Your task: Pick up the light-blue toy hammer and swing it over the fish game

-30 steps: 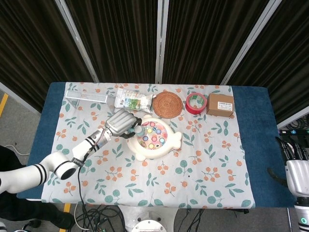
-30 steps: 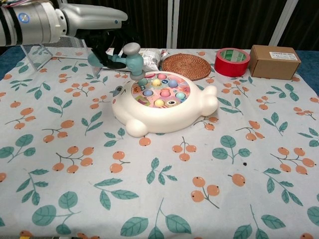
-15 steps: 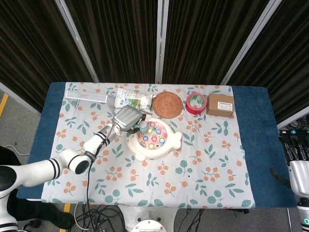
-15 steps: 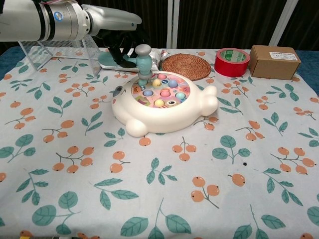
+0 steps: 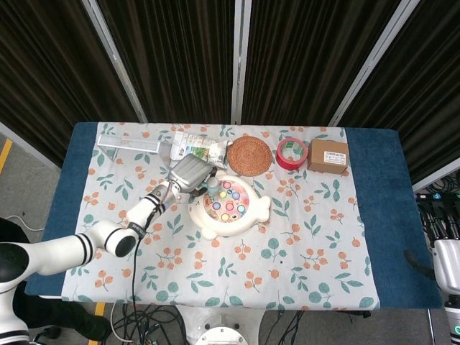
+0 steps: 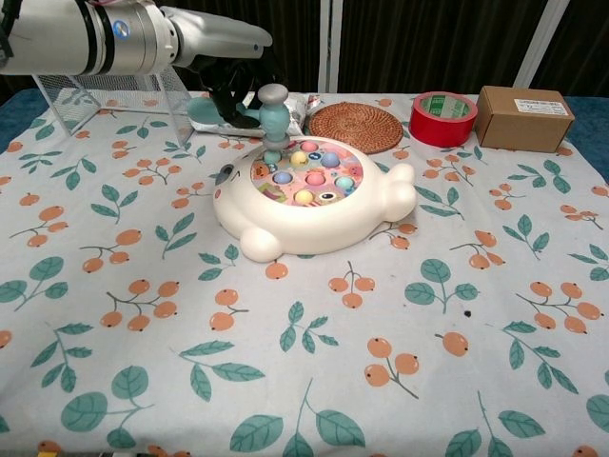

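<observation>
My left hand (image 5: 190,172) (image 6: 228,63) grips the handle of the light-blue toy hammer (image 6: 259,112). The hammer's light-blue head (image 6: 273,119) stands upright over the back left edge of the fish game (image 6: 309,195) (image 5: 230,204), a cream fish-shaped board with coloured pegs. In the head view the hammer head (image 5: 213,187) shows at the game's left rim. My right hand (image 5: 447,260) hangs off the table's right side, at the frame edge; its fingers are not clear.
A clear plastic stand (image 6: 105,100) sits at the back left. Along the back are a snack packet (image 5: 192,150), a woven coaster (image 6: 354,121), a red tape roll (image 6: 442,117) and a cardboard box (image 6: 524,116).
My left hand carried the hammer right and slightly back, from the game's left edge to over its back left rim. The hammer head turned from tilted to upright.
</observation>
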`<act>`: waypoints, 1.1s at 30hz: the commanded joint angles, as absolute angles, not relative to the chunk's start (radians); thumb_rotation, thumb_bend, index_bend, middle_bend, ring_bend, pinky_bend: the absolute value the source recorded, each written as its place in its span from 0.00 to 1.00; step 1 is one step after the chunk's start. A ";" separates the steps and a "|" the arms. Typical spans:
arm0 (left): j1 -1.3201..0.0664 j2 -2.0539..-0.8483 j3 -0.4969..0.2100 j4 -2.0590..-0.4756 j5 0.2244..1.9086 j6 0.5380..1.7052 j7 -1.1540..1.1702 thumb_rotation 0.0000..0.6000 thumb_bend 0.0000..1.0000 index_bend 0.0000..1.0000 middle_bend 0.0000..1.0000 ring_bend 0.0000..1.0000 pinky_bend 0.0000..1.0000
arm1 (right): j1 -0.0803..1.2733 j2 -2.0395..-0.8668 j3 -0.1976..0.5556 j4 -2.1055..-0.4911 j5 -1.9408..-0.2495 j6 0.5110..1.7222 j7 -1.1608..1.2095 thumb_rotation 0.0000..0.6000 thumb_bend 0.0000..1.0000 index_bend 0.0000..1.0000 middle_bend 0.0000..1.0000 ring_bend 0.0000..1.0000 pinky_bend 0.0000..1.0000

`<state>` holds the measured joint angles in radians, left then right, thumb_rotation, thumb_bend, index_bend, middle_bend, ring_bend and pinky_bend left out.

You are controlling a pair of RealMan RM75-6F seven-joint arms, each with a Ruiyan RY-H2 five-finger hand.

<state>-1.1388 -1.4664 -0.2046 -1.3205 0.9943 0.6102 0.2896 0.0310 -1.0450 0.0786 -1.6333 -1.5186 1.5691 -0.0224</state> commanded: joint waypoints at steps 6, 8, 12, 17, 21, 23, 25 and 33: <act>-1.156 -1.496 -0.174 -1.283 0.965 0.589 0.307 1.00 0.61 0.61 0.62 0.52 0.62 | 0.028 -1.046 0.078 -1.633 -1.515 1.567 -0.023 1.00 0.12 0.04 0.19 0.05 0.12; -1.162 -1.510 -0.165 -1.267 0.957 0.584 0.314 1.00 0.61 0.61 0.62 0.52 0.62 | 0.028 -1.046 0.077 -1.634 -1.515 1.566 -0.024 1.00 0.12 0.04 0.19 0.05 0.12; -1.162 -1.508 -0.167 -1.272 0.952 0.596 0.309 1.00 0.61 0.61 0.61 0.52 0.62 | 0.025 -1.045 0.079 -1.636 -1.517 1.572 -0.026 1.00 0.12 0.04 0.19 0.05 0.12; -1.116 -1.433 -0.189 -1.366 0.984 0.673 0.260 1.00 0.61 0.61 0.61 0.52 0.62 | 0.023 -1.044 0.081 -1.634 -1.520 1.579 -0.021 1.00 0.12 0.04 0.19 0.05 0.12; -1.041 -1.379 -0.184 -1.439 1.045 0.756 0.187 1.00 0.61 0.61 0.61 0.52 0.62 | 0.026 -1.045 0.081 -1.628 -1.527 1.578 -0.013 1.00 0.12 0.04 0.19 0.05 0.12; -0.992 -1.369 -0.169 -1.453 1.094 0.808 0.139 1.00 0.61 0.61 0.61 0.52 0.62 | 0.028 -1.046 0.080 -1.624 -1.531 1.575 -0.008 1.00 0.12 0.04 0.19 0.05 0.12; -0.951 -1.374 -0.148 -1.445 1.142 0.856 0.101 1.00 0.60 0.60 0.60 0.52 0.61 | 0.029 -1.046 0.079 -1.622 -1.533 1.574 -0.005 1.00 0.12 0.04 0.19 0.05 0.12; -0.821 -1.464 -0.061 -1.292 1.299 0.969 -0.087 1.00 0.59 0.56 0.58 0.50 0.54 | 0.033 -1.048 0.076 -1.620 -1.539 1.565 0.001 1.00 0.12 0.04 0.19 0.05 0.12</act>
<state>-0.8553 -1.4335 -0.0881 -1.3391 1.2685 0.9450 -0.0381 0.0326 -1.0481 0.0758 -1.6204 -1.5386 1.5654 0.0004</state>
